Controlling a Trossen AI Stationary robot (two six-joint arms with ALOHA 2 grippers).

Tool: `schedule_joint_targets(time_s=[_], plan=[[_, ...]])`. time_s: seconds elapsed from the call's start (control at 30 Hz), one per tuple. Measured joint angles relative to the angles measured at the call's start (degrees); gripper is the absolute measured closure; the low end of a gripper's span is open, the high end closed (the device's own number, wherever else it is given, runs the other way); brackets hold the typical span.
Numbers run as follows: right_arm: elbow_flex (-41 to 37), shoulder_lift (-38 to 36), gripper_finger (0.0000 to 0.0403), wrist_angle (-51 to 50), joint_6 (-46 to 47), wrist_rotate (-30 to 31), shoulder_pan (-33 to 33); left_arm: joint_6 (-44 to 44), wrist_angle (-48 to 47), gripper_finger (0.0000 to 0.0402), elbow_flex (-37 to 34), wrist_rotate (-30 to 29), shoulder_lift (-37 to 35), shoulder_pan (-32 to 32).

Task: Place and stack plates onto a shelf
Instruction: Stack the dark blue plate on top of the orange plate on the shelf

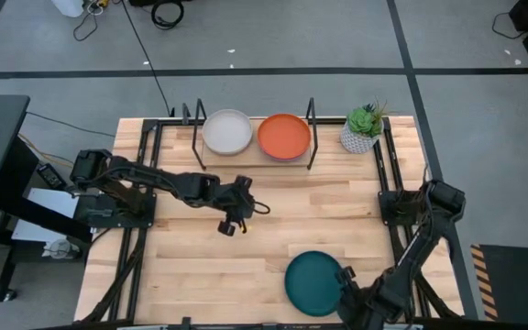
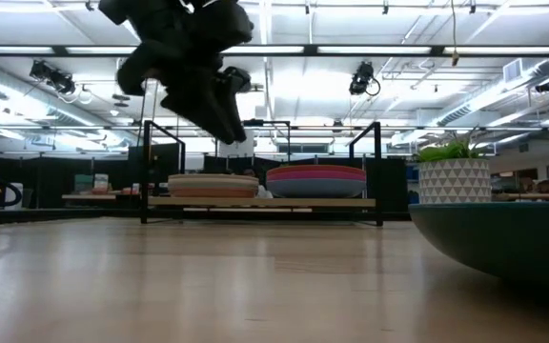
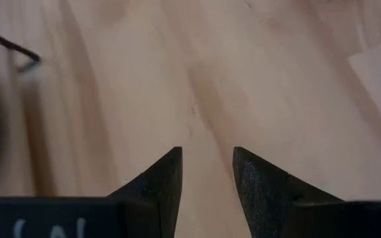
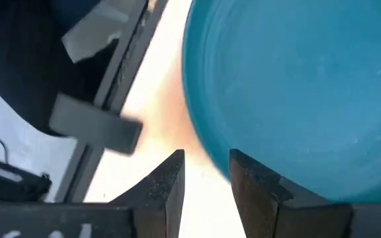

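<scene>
I see two robot arms, both matte black with rounded, bulky joints joined by slim straight links. The left arm (image 1: 154, 183) has a thin black cable looping beside its gripper (image 1: 230, 226), which shows a small pale patch at its tip. The right arm (image 1: 420, 238) has a chunky rounded shoulder joint. Up close, each gripper's fingers (image 3: 164, 185) are dark, wedge-shaped and taper to blunt points, with a slightly grainy surface. The right gripper's fingers (image 4: 167, 188) look the same. Faint white lettering marks the black block behind each pair.
</scene>
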Motion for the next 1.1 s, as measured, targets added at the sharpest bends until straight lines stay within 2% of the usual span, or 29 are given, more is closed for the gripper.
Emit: schedule_joint_targets(time_s=[0.27,0.53,0.67,0.93,1.1], plan=[[0.6,1.8,0.0279,-2.5,-3.2,3.3,2.0,1.9,2.2,0.026,0.0,-0.1,-0.1,2.1],[0.7,4.6,0.0285,-3.3,-6.8,3.5,1.7,1.5,2.5,0.026,0.0,-0.2,-0.1,2.8],[0.6,4.6,0.031,-3.8,-7.1,3.9,1.6,1.2,3.0,0.026,0.0,-0.2,0.0,2.8],[0.5,4.6,0.039,-3.3,-8.3,3.7,1.4,-2.8,2.6,0.026,0.0,-0.1,0.0,2.7],[0.5,4.6,0.0391,-3.1,-11.3,4.1,1.3,-4.6,4.0,0.026,0.0,-0.2,0.0,2.3]])
